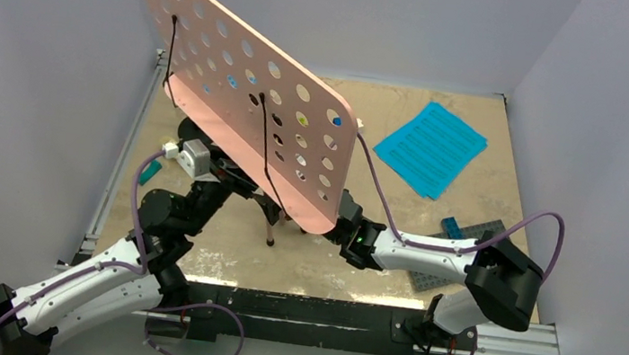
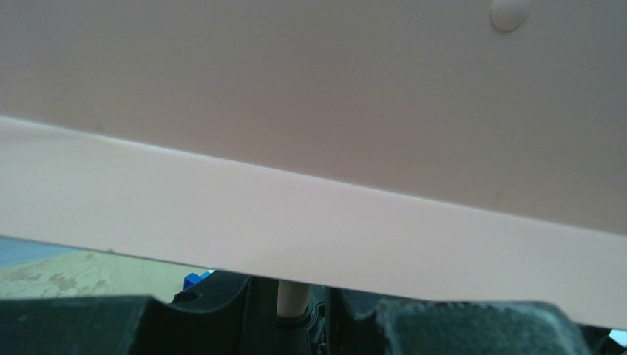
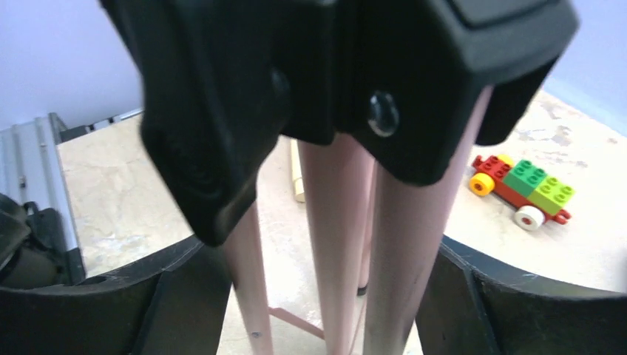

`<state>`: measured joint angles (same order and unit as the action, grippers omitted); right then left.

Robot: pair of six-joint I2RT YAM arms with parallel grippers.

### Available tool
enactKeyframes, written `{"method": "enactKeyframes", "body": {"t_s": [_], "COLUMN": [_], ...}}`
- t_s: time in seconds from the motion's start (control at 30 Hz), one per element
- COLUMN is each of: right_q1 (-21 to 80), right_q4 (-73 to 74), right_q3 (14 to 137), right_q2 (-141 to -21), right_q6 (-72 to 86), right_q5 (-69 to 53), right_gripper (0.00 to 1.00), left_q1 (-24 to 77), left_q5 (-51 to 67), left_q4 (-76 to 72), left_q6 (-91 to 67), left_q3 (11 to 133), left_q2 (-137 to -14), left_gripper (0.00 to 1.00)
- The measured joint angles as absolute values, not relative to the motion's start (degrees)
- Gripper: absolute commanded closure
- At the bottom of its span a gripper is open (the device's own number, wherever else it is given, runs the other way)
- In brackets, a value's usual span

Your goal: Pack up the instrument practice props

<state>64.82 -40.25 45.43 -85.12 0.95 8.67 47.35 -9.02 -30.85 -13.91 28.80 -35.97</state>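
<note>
Currently, right gripper (image 3: 333, 303) straddles the upright legs (image 3: 336, 207) of the music stand (image 1: 240, 87), jaws wide, left of bench centre; left gripper (image 2: 310, 322) nearly closed on the stand.

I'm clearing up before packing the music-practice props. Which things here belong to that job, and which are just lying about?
Belong to the job:
- pink music stand
- cyan sheet-music pages

Just lying about:
- toy brick car
- grey baseplate
- blue brick
</note>
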Motion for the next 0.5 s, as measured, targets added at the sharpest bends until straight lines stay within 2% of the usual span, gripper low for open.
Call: {"method": "enactKeyframes", "body": {"t_s": [0.3, 0.33, 0.5], "right_q1": [65.3, 65.4, 66.2], "right_q4": [-41.5, -41.7, -43.0], "right_q3": [47.6, 47.9, 48.3], "right_q2": [-88.4, -88.8, -89.9], "right_q6": [-1.7, -1.8, -2.3], "right_q5": [13.5, 13.9, 14.7], "right_gripper": [0.20, 0.24, 0.58], "left_q1": [47.4, 47.4, 47.4], "left_q5": [-8.4, -8.4, -8.4], "left_q4": [-32.1, -32.1, -32.5], "left_q6": [-13.9, -13.9, -13.9], "left_q3": [28.2, 28.2, 28.0], "left_q2": [-36.0, -36.0, -35.9], "left_gripper": [1.00, 1.00, 1.00]}}
